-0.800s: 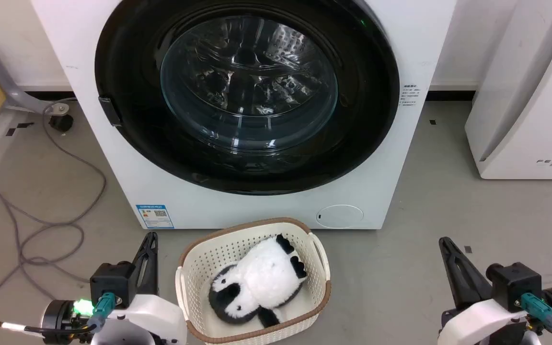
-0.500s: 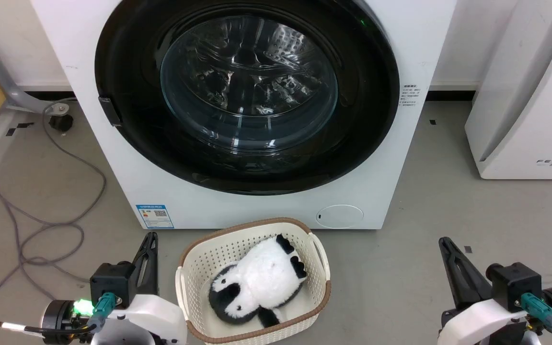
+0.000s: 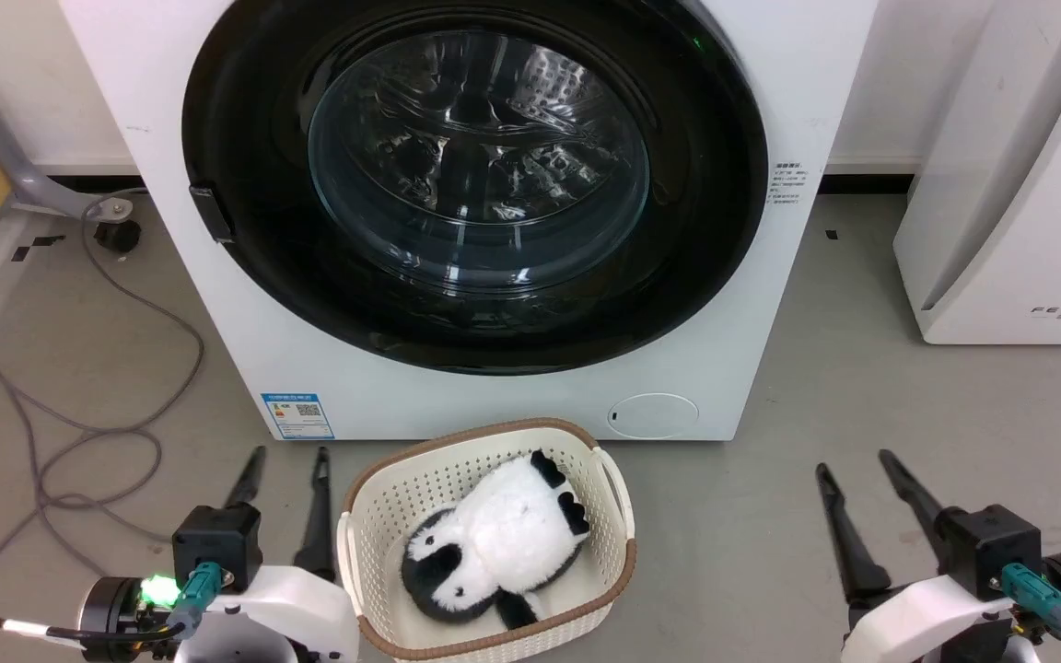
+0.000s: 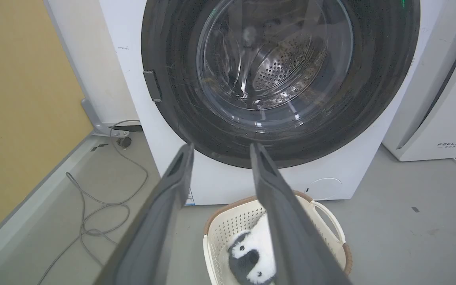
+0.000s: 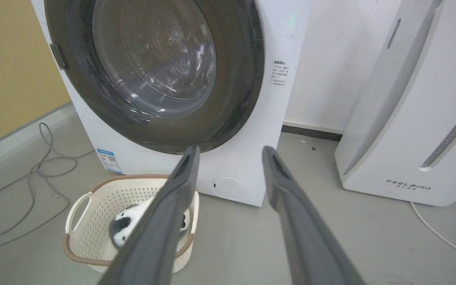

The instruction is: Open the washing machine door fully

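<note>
The washing machine (image 3: 494, 405) is a white front-loader right ahead of me. The washing machine door (image 3: 475, 175), a glossy black disc with a clear glass bowl, lies flat against the machine's front. A small dark tab (image 3: 211, 212) sits on its left edge. My left gripper (image 3: 286, 453) hovers low over the floor at the lower left, open and empty. At the lower right my right gripper (image 3: 855, 465) is also open and empty. Both are well short of the door. The wrist views show the door (image 4: 279, 71) (image 5: 152, 67) beyond each gripper's spread fingers (image 4: 221, 146) (image 5: 231, 148).
A cream basket (image 3: 484, 442) holding a black-and-white plush toy (image 3: 494, 543) stands on the floor just before the machine, between my grippers. Grey cables (image 3: 98, 433) loop over the floor at the left. A white FEELBIRD appliance (image 3: 1009, 184) stands at the right.
Both grippers have opened: each pair of fingers was pressed together earlier and now stands spread. The arms, the door and the basket have not moved.
</note>
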